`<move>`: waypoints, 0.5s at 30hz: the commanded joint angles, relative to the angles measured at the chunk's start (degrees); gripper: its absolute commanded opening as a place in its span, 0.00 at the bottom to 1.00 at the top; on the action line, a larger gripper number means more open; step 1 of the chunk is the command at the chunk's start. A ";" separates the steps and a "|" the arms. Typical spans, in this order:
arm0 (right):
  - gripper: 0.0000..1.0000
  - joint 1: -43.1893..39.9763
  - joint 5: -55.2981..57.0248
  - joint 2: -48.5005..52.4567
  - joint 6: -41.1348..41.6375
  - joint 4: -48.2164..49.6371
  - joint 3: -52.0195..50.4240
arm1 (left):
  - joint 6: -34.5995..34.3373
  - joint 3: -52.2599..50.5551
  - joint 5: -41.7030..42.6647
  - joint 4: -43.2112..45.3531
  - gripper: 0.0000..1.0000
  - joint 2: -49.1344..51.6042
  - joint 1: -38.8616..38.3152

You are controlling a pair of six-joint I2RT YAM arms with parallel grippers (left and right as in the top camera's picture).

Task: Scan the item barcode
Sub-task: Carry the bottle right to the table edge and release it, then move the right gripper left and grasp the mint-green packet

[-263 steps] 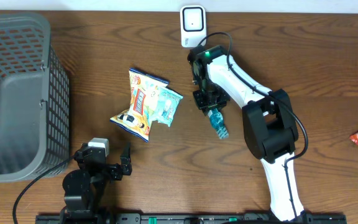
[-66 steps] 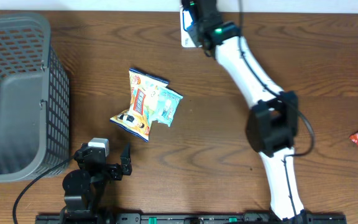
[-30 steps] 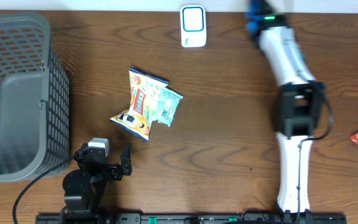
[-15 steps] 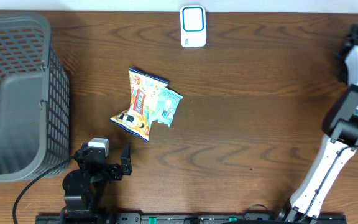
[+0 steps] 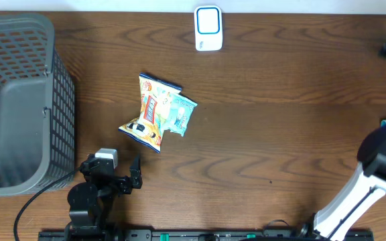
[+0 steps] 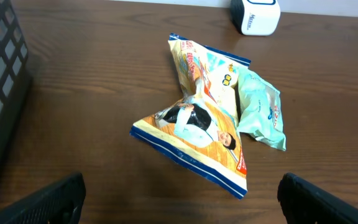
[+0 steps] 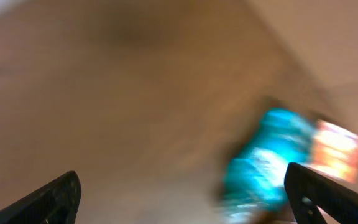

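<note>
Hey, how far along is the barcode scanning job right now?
Done: the teal item, held at the scanner earlier, shows blurred beside a red packet, clear of the open right tool. In hand: nothing; the left tool is open too. Left: the yellow packet and pale green packet lie mid-table, short of the scanner.

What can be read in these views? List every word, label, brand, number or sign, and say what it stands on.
No text here is legible.
White scanner: a small grey mark on its face, too small to read.
Orange snack bag: printed logos and lettering, too small to read.
Mint-green packet: blue and red print, too small to read.
Teal packet and orange packet in the right wrist view: motion-blurred, unreadable.
</note>
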 commanded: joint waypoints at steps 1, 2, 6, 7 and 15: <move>0.99 4.66 -33.00 -6.58 1.60 -1.75 0.50 | -0.26 -0.83 0.46 -0.96 0.99 -0.09 0.20; 0.99 6.25 -38.25 -7.43 2.19 -2.64 0.50 | -0.26 -0.83 0.46 -0.96 0.99 -0.09 0.20; 0.99 14.49 -47.65 -8.17 9.53 -7.32 0.48 | -0.26 -0.83 0.46 -0.94 0.99 -0.09 0.20; 0.99 16.98 -47.65 -7.93 11.17 -9.03 0.48 | -0.26 -0.83 0.46 -0.96 0.99 -0.09 0.20; 0.99 39.80 -44.52 -2.84 10.80 -14.88 0.07 | -0.26 -0.83 0.46 -0.96 0.99 -0.09 0.20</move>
